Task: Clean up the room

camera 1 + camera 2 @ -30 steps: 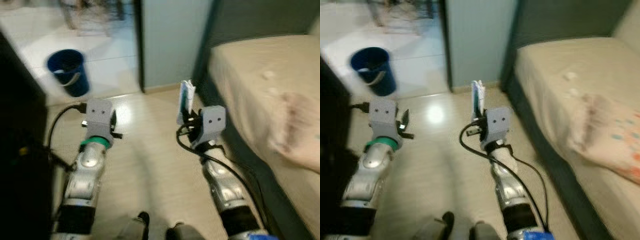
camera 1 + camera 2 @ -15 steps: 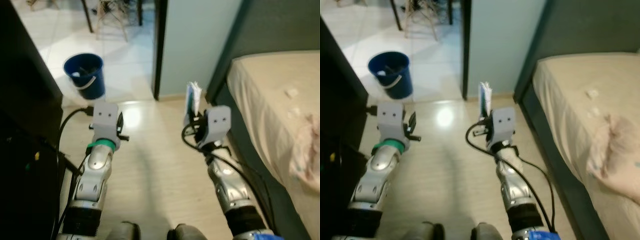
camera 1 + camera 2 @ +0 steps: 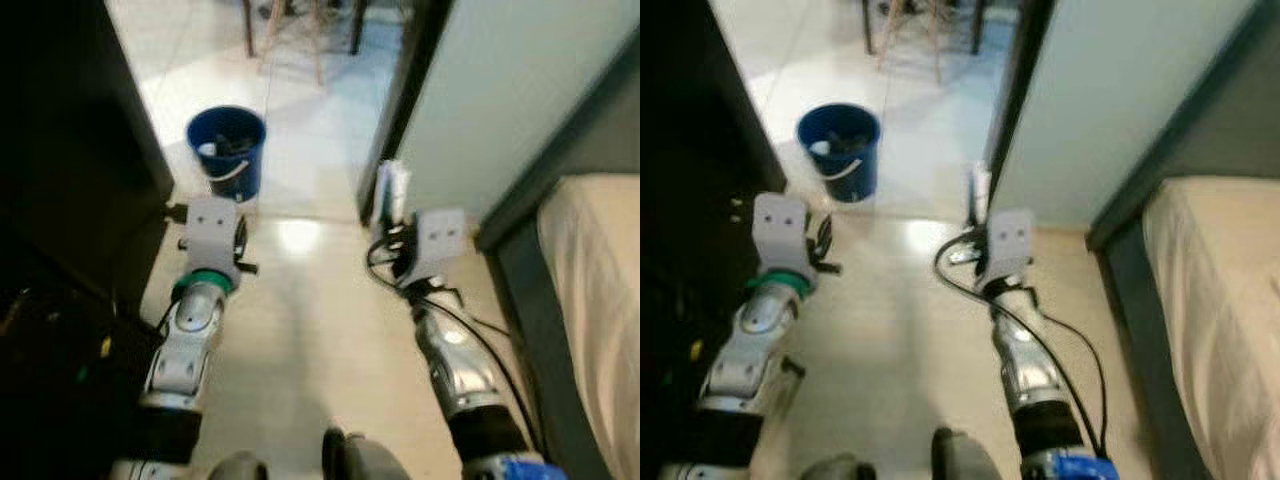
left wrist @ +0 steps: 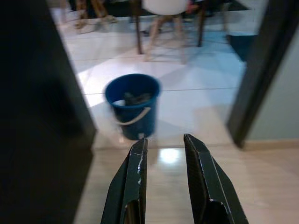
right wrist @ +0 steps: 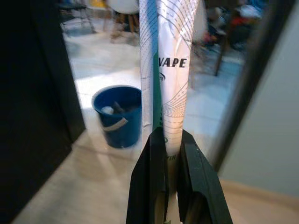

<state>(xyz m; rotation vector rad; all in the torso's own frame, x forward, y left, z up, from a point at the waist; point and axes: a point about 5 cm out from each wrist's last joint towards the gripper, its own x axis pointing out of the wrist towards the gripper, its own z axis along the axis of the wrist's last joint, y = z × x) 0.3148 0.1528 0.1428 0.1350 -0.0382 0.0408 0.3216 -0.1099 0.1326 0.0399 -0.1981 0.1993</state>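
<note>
Two arms reach forward over the pale floor, and the action sits in the middle of the head views. At centre right, the right gripper is clamped tight on a flattened white packet, black fingers squeezing its lower end while the rest stands up above them; the letters "VAPE" can be read on its side in the right wrist view, with a green stripe down the middle. In the left eye view that same packet pokes up just above the grey wrist block, right in front of the dark door frame and the light blue wall. Over at centre left, the left gripper holds nothing, its two fingers parted with a gap between them, hovering above the floor. Beyond it, in the upper left of the frame, a blue bucket with a white handle stands on the shiny white tiles, some dark and pale bits lying inside it. A black cabinet fills the left edge. At lower right, the bed with its beige cover and dark base runs along the edge. Chair legs show at the top, past the bucket.
</note>
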